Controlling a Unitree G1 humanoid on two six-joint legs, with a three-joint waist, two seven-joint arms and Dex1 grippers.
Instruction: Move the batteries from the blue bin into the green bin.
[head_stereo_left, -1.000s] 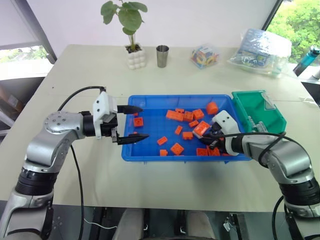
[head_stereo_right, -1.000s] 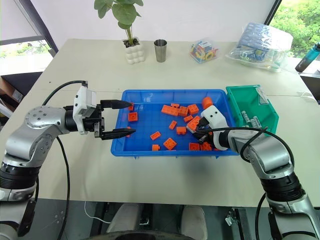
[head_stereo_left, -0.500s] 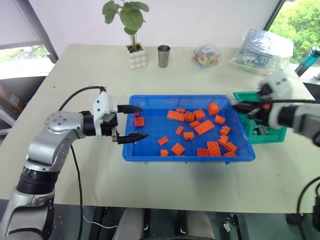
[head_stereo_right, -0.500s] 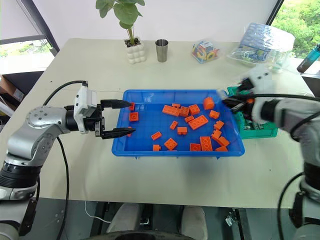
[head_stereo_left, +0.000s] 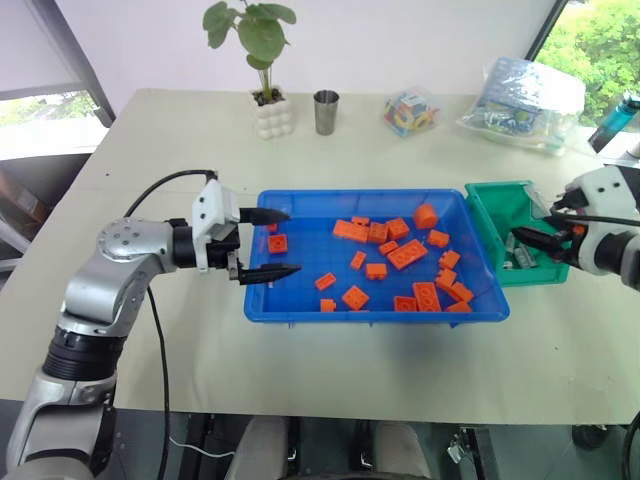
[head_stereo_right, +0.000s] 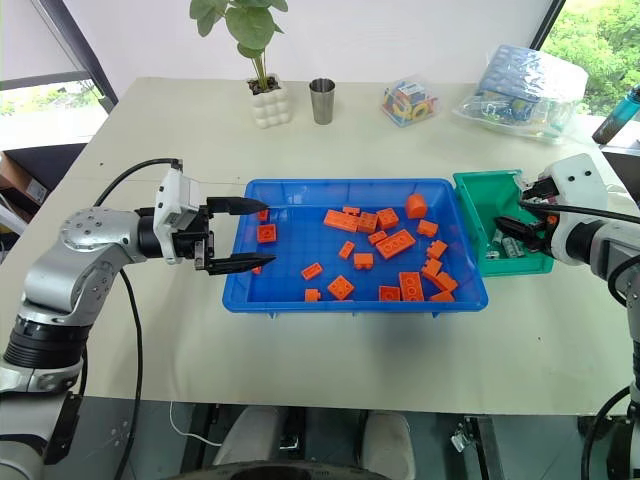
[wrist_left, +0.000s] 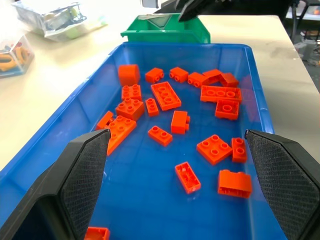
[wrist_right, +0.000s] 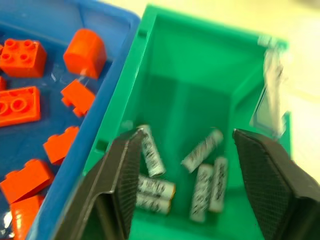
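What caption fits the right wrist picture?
Open right gripper above the green bin with batteries inside, beside the blue bin of orange bricks.

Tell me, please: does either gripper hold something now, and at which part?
Nothing is held. The left gripper is open over the blue bin; the right gripper is open above the green bin, where batteries lie.

Bright, even daylight, looks like it's coming from the windows at the far corners. Shadows on the table (head_stereo_left: 330, 380) are soft. Head views are sharp; the right wrist view is smeared, so the batteries (wrist_right: 202, 172) look fuzzy.
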